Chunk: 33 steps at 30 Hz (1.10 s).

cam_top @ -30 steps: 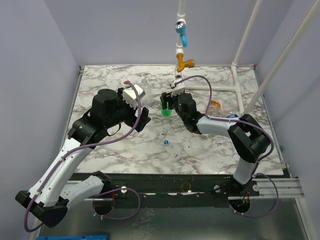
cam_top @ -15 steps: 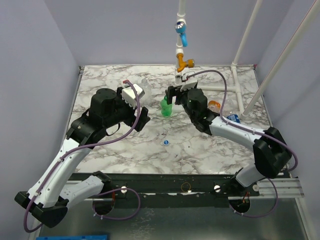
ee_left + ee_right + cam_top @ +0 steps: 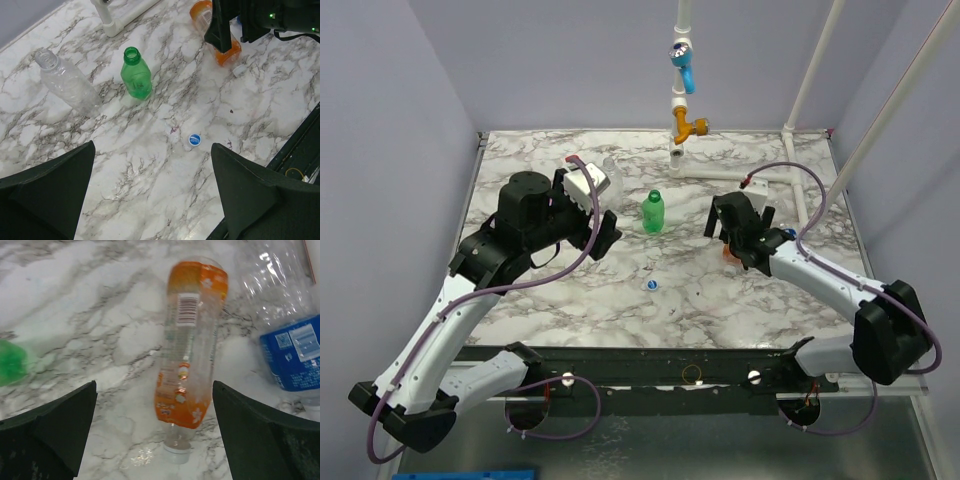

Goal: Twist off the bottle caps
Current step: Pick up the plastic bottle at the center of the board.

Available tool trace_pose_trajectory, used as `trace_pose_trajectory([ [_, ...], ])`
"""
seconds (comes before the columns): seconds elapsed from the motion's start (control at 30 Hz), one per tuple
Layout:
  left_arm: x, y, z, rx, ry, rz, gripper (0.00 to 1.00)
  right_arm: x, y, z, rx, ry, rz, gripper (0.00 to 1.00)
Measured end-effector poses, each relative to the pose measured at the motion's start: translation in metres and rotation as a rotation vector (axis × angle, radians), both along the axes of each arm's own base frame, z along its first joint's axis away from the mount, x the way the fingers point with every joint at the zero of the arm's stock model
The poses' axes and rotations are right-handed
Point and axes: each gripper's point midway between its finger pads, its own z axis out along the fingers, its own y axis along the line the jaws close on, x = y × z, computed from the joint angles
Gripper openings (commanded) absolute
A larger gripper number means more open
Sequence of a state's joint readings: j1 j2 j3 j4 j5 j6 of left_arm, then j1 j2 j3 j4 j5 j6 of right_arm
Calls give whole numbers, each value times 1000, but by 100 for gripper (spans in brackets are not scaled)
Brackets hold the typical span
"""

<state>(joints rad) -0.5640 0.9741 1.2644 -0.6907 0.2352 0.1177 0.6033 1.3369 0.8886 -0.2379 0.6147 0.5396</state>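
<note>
Seen from above, the green bottle (image 3: 653, 212) stands upright mid-way along the bench (image 3: 550, 300), with a loose cap (image 3: 652, 284) at its 6 o'clock. The left hand (image 3: 604, 236) hovers at its 9 o'clock and the right hand (image 3: 728, 226) at its 3 o'clock.

The right wrist view shows the orange bottle (image 3: 192, 340) lying flat beneath wide-open, untouching fingers (image 3: 55, 425). A whitish cap (image 3: 176, 452) is on its neck, and the blue-labelled bottle (image 3: 295, 357) lies at its 3 o'clock.

The left wrist view shows its own hand open and empty. It also shows the green bottle's uncapped mouth, and a clear bottle (image 3: 65, 82) standing capless at the green one's 9 o'clock.
</note>
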Motion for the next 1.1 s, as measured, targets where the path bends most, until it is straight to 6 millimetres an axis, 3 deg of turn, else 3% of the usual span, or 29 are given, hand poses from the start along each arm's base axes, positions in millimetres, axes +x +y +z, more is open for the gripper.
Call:
trace_pose_trajectory([
  [0.13, -2, -3, 1, -5, 6, -17, 99, -5, -29, -41, -40, 119, -90, 100],
  [0.43, -9, -7, 7, -21, 13, -58, 99, -10, -32, -100, -89, 263, -114, 97],
  [0.63, -15, -11, 6, -25, 31, -96, 99, -16, -31, -121, -77, 298, -104, 70],
  [0.77, -20, -16, 9, -35, 29, -144, 99, -11, -25, -122, -41, 284, -94, 53],
  [0.87, -26, -20, 14, -37, 6, -197, 99, -15, -22, -116, -16, 277, -72, 47],
  [0.93, -30, -23, 17, -32, -22, -245, 99, -22, -19, -99, 20, 253, -41, 44],
  [1.0, -35, -25, 22, -27, -66, -296, 99, -23, -12, -62, 87, 179, 13, 42],
  [1.1, -41, -28, 34, -25, -161, -371, 99, -25, 6, 20, 218, 4, 140, 41],
])
